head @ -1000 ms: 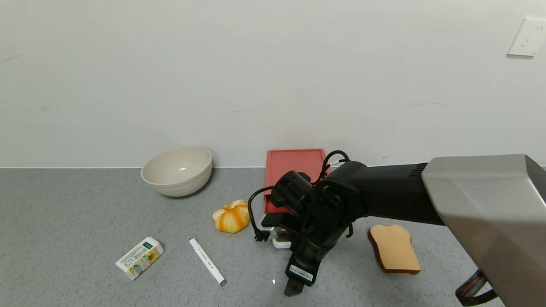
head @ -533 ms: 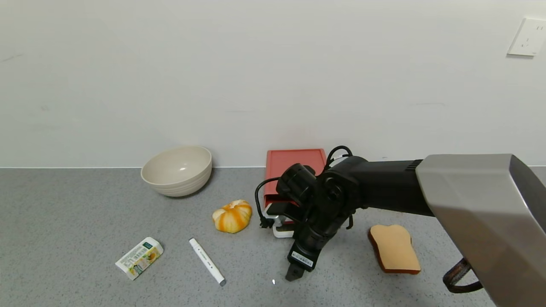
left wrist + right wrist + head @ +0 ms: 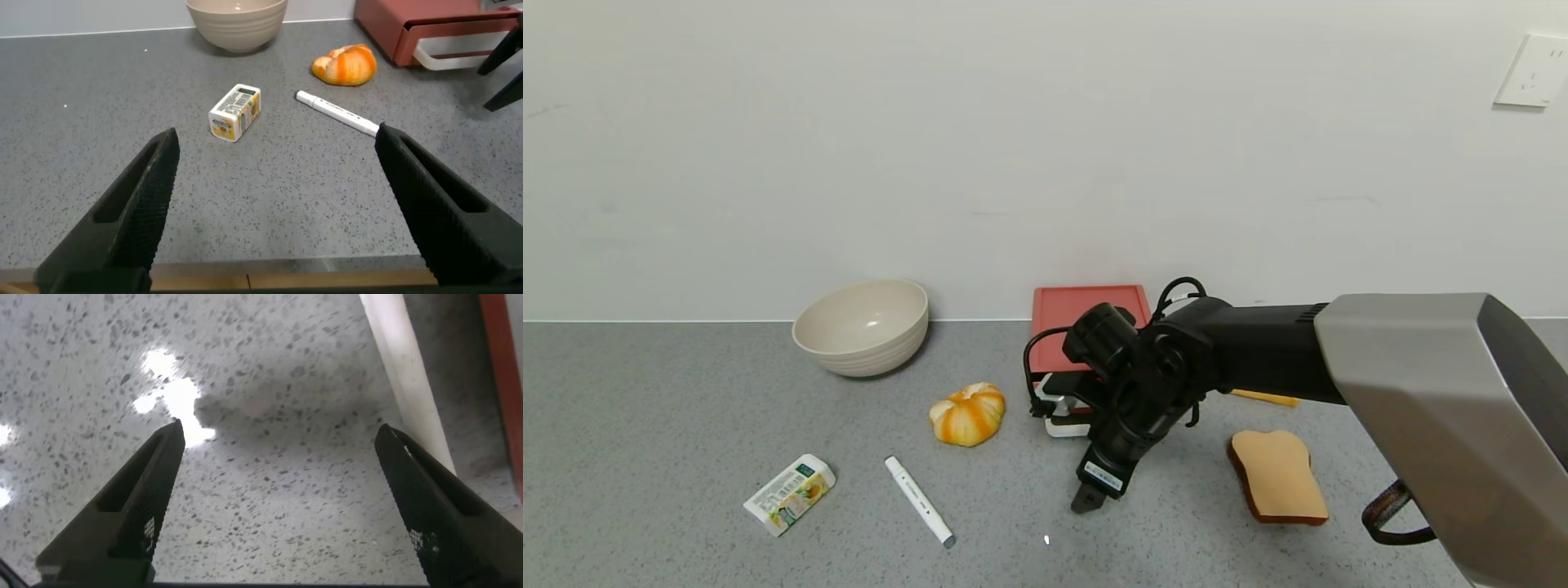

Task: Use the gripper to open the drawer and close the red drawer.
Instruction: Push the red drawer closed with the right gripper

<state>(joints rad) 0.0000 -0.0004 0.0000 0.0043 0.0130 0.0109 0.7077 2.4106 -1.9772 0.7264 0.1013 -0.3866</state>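
Observation:
The salmon-red drawer (image 3: 1086, 309) stands against the wall; my right arm hides its front. Its white loop handle (image 3: 1060, 425) sticks out under my right wrist. My right gripper (image 3: 1094, 490) points down at the table just in front of the handle, open and empty. In the right wrist view the gripper (image 3: 278, 498) hangs over bare table, with the white handle (image 3: 404, 376) and a red edge (image 3: 502, 376) off to one side. The left wrist view shows the drawer (image 3: 409, 28) and handle (image 3: 453, 59) far off. My left gripper (image 3: 278, 204) is open and empty near the table's front edge.
A beige bowl (image 3: 862, 327) stands at the back left. An orange-and-white pumpkin toy (image 3: 968, 414), a white marker (image 3: 919, 501) and a small carton (image 3: 790, 494) lie left of the drawer. A bread slice (image 3: 1278, 476) and a yellow object (image 3: 1266, 398) lie to the right.
My right gripper has moved back toward the wall, and the white handle has slid back with it toward the red case. A yellow object now shows behind the arm.

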